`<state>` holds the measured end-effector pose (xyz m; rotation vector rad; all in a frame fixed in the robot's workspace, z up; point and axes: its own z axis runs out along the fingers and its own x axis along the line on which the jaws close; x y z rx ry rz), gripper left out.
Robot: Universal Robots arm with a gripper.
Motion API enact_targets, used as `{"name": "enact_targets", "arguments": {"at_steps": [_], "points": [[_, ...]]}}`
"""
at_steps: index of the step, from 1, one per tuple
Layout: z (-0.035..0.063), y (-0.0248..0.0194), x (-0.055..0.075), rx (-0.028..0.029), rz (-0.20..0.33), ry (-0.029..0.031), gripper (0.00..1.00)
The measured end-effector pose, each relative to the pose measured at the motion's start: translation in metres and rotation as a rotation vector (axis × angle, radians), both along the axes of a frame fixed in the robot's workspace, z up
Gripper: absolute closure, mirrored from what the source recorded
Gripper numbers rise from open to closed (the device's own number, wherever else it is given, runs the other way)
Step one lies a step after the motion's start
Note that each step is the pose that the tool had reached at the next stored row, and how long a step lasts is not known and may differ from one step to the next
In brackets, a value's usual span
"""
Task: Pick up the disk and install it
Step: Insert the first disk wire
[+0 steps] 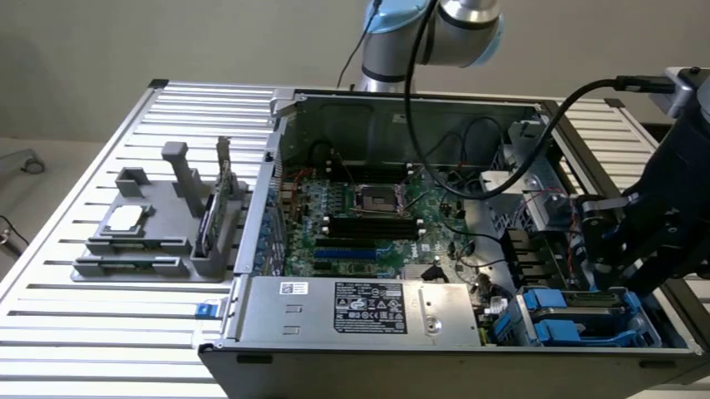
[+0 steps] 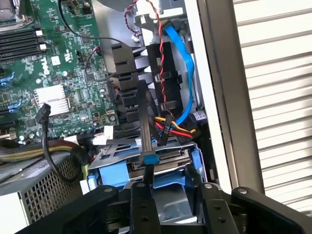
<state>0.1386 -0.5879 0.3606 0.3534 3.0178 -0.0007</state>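
Disk [image 1: 577, 302] [image 2: 168, 197] in its blue carrier, lying in the drive bay [image 1: 647, 329] at the near corner of the open computer case [image 1: 388, 104], on the exterior view's right. The gripper [image 1: 616, 270] [image 2: 178, 186] hangs directly over it and hides much of its face; whether it pinches the disk or stands free cannot be told. Just beyond the bay, red, yellow and black wires [image 2: 168, 129] and a blue cable [image 2: 183, 63]. Beside the bay, the grey power-supply box [image 1: 367, 307]. Farther in, the green motherboard [image 1: 355, 208]. Outside the case, a grey fixture [image 1: 155, 233] on the slatted table [image 1: 111, 332], its contents indistinct. Farthest, the arm [image 1: 444, 25], cut off by the frame edge.
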Motion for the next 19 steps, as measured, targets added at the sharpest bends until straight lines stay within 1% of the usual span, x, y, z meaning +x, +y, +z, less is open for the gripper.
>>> {"name": "enact_targets", "arguments": {"at_steps": [6, 13, 16, 19], "points": [[0.0001, 0.0011, 0.0000, 0.0010, -0.039, 0.0001, 0.61], [-0.0003, 0.0029, -0.0073, 0.0107, -0.064, 0.0002, 0.61], [-0.0005, 0.0046, -0.0091, 0.0128, -0.073, -0.0004, 0.61], [-0.0006, 0.0081, -0.0091, 0.0141, -0.077, -0.0022, 0.61]]}}
